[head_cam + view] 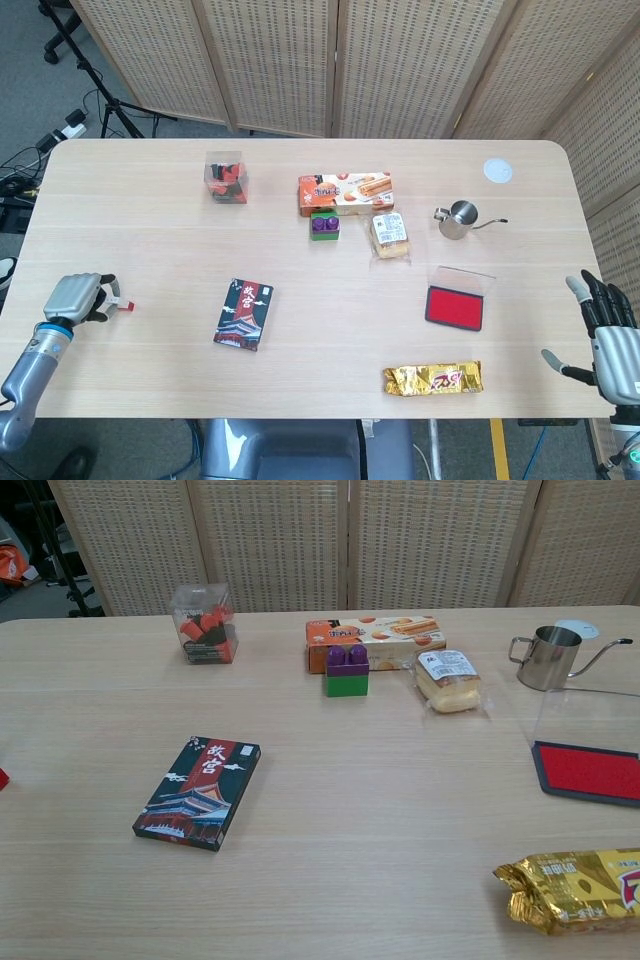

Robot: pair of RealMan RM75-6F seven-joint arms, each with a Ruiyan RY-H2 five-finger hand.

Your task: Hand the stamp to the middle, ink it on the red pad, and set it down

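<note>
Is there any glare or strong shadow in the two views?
Head view: soft, even light, faint shadows under the metal pitcher. Chest view: glare on the gold snack wrapper and the ink pad's clear lid; the stamp is cropped at the left edge.
</note>
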